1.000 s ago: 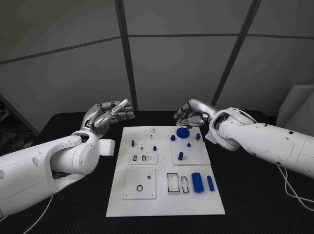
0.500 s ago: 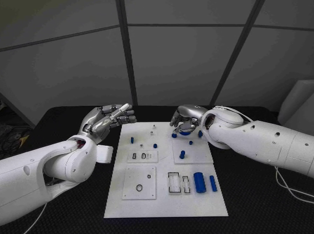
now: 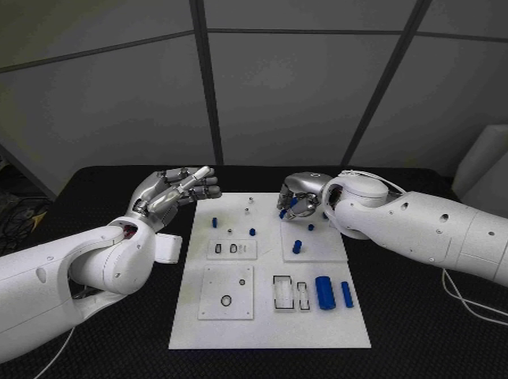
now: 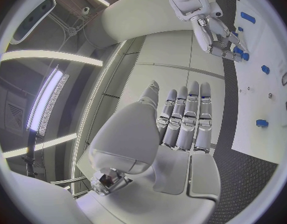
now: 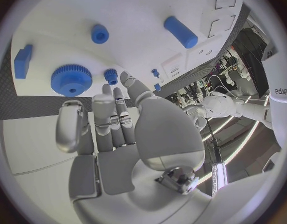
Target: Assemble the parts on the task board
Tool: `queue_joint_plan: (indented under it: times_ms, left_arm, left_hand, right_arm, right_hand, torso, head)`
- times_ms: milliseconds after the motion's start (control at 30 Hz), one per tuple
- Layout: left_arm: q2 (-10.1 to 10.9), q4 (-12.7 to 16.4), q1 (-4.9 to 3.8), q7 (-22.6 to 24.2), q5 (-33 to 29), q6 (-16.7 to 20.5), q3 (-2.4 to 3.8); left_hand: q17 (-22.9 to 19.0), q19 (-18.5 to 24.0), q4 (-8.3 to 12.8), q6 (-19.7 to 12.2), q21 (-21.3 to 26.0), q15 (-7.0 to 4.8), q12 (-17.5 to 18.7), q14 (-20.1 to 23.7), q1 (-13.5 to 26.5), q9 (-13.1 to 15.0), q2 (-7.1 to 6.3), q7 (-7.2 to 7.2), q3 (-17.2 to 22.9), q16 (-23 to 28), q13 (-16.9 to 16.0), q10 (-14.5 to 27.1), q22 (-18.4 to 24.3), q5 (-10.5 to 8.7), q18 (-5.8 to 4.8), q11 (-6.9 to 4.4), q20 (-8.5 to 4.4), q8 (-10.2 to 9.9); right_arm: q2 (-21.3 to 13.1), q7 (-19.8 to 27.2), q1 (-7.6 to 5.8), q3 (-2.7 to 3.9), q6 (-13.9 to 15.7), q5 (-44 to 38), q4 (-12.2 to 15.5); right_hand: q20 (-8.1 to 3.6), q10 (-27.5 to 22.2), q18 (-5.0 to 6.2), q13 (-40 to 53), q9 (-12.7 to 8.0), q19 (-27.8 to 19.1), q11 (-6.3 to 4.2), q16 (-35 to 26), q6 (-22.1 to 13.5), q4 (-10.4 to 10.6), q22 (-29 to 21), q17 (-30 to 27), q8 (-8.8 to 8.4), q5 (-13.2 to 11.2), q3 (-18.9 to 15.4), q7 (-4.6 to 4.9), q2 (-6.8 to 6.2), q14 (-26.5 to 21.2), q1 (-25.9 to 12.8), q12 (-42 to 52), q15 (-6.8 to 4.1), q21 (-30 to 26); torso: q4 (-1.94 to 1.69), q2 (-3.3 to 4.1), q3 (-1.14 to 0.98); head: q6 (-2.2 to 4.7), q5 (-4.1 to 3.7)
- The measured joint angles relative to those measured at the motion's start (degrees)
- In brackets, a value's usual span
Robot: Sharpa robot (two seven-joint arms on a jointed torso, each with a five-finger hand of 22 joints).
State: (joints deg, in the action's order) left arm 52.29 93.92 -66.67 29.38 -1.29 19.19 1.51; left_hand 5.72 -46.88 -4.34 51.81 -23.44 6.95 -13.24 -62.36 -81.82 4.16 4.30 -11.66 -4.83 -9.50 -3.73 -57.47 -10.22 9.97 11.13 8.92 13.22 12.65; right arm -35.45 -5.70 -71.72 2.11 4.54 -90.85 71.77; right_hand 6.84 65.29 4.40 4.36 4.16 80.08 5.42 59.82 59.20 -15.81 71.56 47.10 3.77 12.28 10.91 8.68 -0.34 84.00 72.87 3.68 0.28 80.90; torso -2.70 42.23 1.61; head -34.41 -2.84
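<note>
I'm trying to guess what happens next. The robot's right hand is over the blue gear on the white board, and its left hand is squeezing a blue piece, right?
Not quite. The left hand holds nothing: the left wrist view shows its fingers straight and empty. The right hand is indeed over the blue gear on the white board.

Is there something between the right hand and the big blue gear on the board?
Nothing visible. In the right wrist view the right hand is mostly closed above the task board, and the blue gear lies just past its fingertips, the gap free.
</note>
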Motion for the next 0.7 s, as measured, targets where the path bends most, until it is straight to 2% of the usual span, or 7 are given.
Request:
queue_joint_plan:
  times_ms: [233,300,700]
  left_arm:
    - [0.1,-0.1,-0.01,-0.1,0.1,-0.2,0.00]
    - [0.1,-0.1,-0.01,-0.1,0.1,-0.2,0.00]
    - [0.3,-0.1,-0.01,-0.3,0.1,-0.4,0.00]
  left_hand:
    - [0.0,0.0,0.0,0.0,0.0,0.00,0.0,0.0,0.0,0.0,0.00,0.00,0.0,0.0,0.0,0.0,0.0,0.00,0.00,0.00,0.00,0.0]
    - [0.0,0.0,0.0,0.0,0.0,0.00,0.2,0.0,0.0,-0.1,0.00,0.00,0.0,0.0,0.0,0.0,0.1,0.00,0.00,0.00,0.00,-0.2]
    - [0.0,0.0,0.0,0.0,0.0,0.00,0.2,0.0,0.2,-0.1,0.23,0.00,0.0,0.4,0.0,0.0,0.1,0.00,0.00,0.01,0.00,-0.2]
  right_arm:
    - [0.2,-0.3,0.00,0.00,-0.9,-0.6,-0.4]
    - [0.3,-0.3,0.00,0.00,-1.1,-0.7,-0.4]
    - [0.7,-0.4,-0.05,0.00,-1.3,-0.9,-0.9]
  right_hand:
    - [-0.08,0.6,0.01,0.1,0.1,0.7,-0.11,2.4,0.2,0.0,1.8,2.2,0.00,0.0,0.8,0.13,0.53,0.0,-0.2,0.0,0.04,0.9]
    - [-0.31,0.6,-0.90,0.1,0.1,1.0,-0.12,3.1,0.4,-0.1,2.4,2.9,0.00,0.0,1.3,-0.04,0.97,0.0,0.3,0.0,0.04,1.4]
    - [-0.31,2.2,-0.88,0.1,0.4,1.8,-0.53,5.7,2.2,0.1,3.4,5.1,0.00,0.0,3.7,-0.35,3.25,0.0,0.6,0.0,0.03,2.7]
  torso:
    - [-0.02,0.23,-0.02]
    - [-0.01,0.30,-0.02]
    - [0.10,0.60,-0.04]
  head:
    - [-0.20,0.16]
    - [-0.26,0.21]
    - [-0.43,0.24]
